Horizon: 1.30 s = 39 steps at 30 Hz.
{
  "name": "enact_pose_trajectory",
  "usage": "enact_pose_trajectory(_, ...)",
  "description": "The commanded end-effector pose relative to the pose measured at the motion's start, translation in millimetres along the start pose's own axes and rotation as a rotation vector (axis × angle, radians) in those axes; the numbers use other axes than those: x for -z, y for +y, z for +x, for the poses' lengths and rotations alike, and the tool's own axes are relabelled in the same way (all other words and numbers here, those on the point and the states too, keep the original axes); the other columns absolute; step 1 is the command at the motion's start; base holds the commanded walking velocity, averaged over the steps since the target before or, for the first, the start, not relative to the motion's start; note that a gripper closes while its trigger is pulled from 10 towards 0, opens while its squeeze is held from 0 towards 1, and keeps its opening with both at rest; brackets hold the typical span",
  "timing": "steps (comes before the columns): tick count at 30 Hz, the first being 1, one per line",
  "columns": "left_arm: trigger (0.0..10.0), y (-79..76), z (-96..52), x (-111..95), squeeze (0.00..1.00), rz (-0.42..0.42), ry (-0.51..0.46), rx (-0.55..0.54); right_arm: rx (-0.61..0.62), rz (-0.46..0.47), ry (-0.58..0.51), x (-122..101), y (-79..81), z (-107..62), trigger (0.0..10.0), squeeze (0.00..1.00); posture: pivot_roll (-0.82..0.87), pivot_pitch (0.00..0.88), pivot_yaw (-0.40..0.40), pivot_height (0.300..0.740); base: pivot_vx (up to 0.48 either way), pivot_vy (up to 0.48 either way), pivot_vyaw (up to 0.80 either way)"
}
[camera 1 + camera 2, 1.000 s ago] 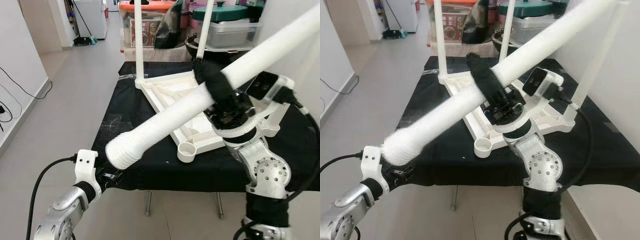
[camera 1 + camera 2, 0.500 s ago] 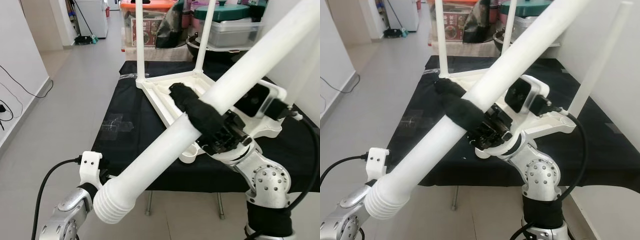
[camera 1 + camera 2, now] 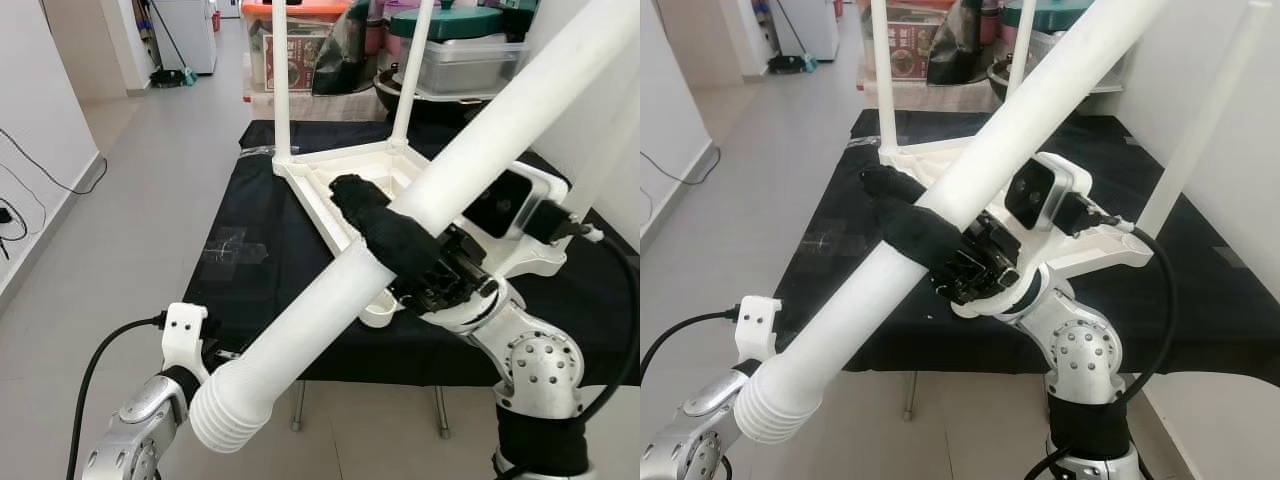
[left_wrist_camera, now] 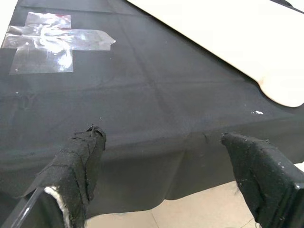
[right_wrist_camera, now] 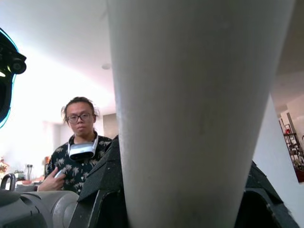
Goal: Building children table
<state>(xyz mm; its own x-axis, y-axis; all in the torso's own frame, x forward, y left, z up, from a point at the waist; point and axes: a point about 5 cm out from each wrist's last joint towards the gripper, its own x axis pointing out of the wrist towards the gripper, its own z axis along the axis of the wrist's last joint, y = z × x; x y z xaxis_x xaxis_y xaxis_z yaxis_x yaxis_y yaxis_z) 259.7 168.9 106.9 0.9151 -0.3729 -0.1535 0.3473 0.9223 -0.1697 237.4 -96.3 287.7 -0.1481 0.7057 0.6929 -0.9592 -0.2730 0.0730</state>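
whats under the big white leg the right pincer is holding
Beneath the white leg held by the right pincer lie the upturned white tabletop and black cloth. The leg covers the tabletop's middle.

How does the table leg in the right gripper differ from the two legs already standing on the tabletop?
1. Pose: the held leg slants across the view, ribbed end low and toward the robot; the mounted legs stand upright.
2. State: the held leg is clamped in the right gripper, off the upturned tabletop; the mounted legs are seated at its corners.
3. The held leg's ribbed end is exposed; theirs aren't visible.

Shared: white, round, plastic-looking.
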Motion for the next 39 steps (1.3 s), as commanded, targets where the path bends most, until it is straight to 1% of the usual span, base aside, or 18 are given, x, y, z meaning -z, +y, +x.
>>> enact_pose_trajectory(1,10.0,-0.5,1.8,3,0.00,0.000,0.012,0.003,-0.018,-0.003,0.015,2,2.8,1.5,0.0,0.00,0.09,0.000,-0.030,0.740,0.000,0.000,0.00)
enact_pose_trajectory(10,10.0,-0.7,1.8,4,0.00,0.003,0.013,0.005,0.039,-0.013,0.040,7,-2.9,-0.7,0.0,0.00,0.09,0.000,-0.031,0.740,0.000,0.000,0.00)
enact_pose_trajectory(11,10.0,-0.1,2.0,3,0.00,0.003,0.012,0.004,0.204,-0.061,0.086,9,-22.5,-3.6,0.0,0.00,0.09,0.000,-0.031,0.740,0.000,0.000,0.00)
enact_pose_trajectory(12,10.0,-0.1,2.0,3,0.00,0.003,0.012,0.004,0.204,-0.061,0.086,9,-22.5,-3.6,0.0,0.00,0.09,0.000,-0.031,0.740,0.000,0.000,0.00)
enact_pose_trajectory(13,10.0,0.2,2.2,3,0.00,0.003,0.011,0.003,0.323,-0.100,0.122,11,-36.3,-6.4,0.0,0.00,0.09,0.000,-0.030,0.740,0.000,0.000,0.00)
enact_pose_trajectory(14,10.0,0.2,2.2,3,0.00,0.003,0.011,0.003,0.323,-0.100,0.122,11,-36.3,-6.4,0.0,0.00,0.09,0.000,-0.030,0.740,0.000,0.000,0.00)
enact_pose_trajectory(15,10.0,0.0,2.6,3,0.00,0.002,0.011,0.002,0.531,-0.110,0.132,9,-59.4,-16.5,0.0,0.02,0.09,0.000,-0.030,0.740,0.000,0.000,0.00)
enact_pose_trajectory(16,10.0,0.0,2.6,3,0.00,0.002,0.011,0.002,0.531,-0.110,0.132,9,-59.4,-16.5,0.0,0.02,0.09,0.000,-0.030,0.740,0.000,0.000,0.00)
enact_pose_trajectory(17,10.0,-1.1,2.9,4,0.00,0.002,0.010,0.004,0.690,-0.133,0.117,5,-75.5,-25.9,0.0,0.02,0.09,0.000,-0.030,0.740,0.000,0.000,0.00)
enact_pose_trajectory(19,10.0,-3.3,2.9,4,0.00,0.002,0.011,0.008,0.859,-0.139,0.038,-7,-89.9,-38.0,0.0,0.01,0.09,0.000,-0.030,0.740,0.000,0.000,0.00)
enact_pose_trajectory(24,10.0,-2.4,1.8,5,0.00,0.004,0.014,0.007,0.916,-0.171,-0.033,-21,-92.1,-42.6,0.0,0.01,0.09,0.000,-0.032,0.740,0.000,0.000,0.00)
enact_pose_trajectory(27,10.0,0.4,0.7,6,0.00,0.009,0.019,0.001,1.040,-0.249,-0.035,-35,-100.0,-54.5,0.0,0.01,0.10,0.000,-0.031,0.740,0.000,0.000,0.00)
enact_pose_trajectory(28,10.0,0.4,0.7,6,0.00,0.009,0.019,0.001,1.040,-0.249,-0.035,-35,-100.0,-54.5,0.0,0.01,0.10,0.000,-0.031,0.740,0.000,0.000,0.00)
enact_pose_trajectory(30,10.0,0.8,0.1,7,0.00,0.009,0.021,-0.001,1.169,-0.310,-0.022,-45,-106.7,-66.7,0.0,0.02,0.10,0.000,-0.029,0.740,0.000,0.000,0.00)
enact_pose_trajectory(31,10.0,0.8,0.1,7,0.00,0.009,0.021,-0.001,1.169,-0.310,-0.022,-45,-106.7,-66.7,0.0,0.02,0.10,0.000,-0.029,0.740,0.000,0.000,0.00)
enact_pose_trajectory(36,10.0,-1.5,0.4,7,0.00,0.012,0.025,0.007,1.344,-0.397,-0.022,-60,-108.7,-79.7,0.0,0.02,0.09,0.000,-0.022,0.740,0.000,0.000,0.00)
enact_pose_trajectory(38,10.0,-1.5,0.4,7,0.00,0.012,0.025,0.007,1.344,-0.397,-0.022,-60,-108.7,-79.7,0.0,0.02,0.09,0.000,-0.022,0.740,0.000,0.000,0.00)
enact_pose_trajectory(39,10.0,-1.4,0.7,7,0.00,0.015,0.026,0.008,1.384,-0.420,-0.014,-62,-108.5,-81.4,0.0,0.02,0.09,0.000,-0.022,0.740,0.000,0.000,0.00)
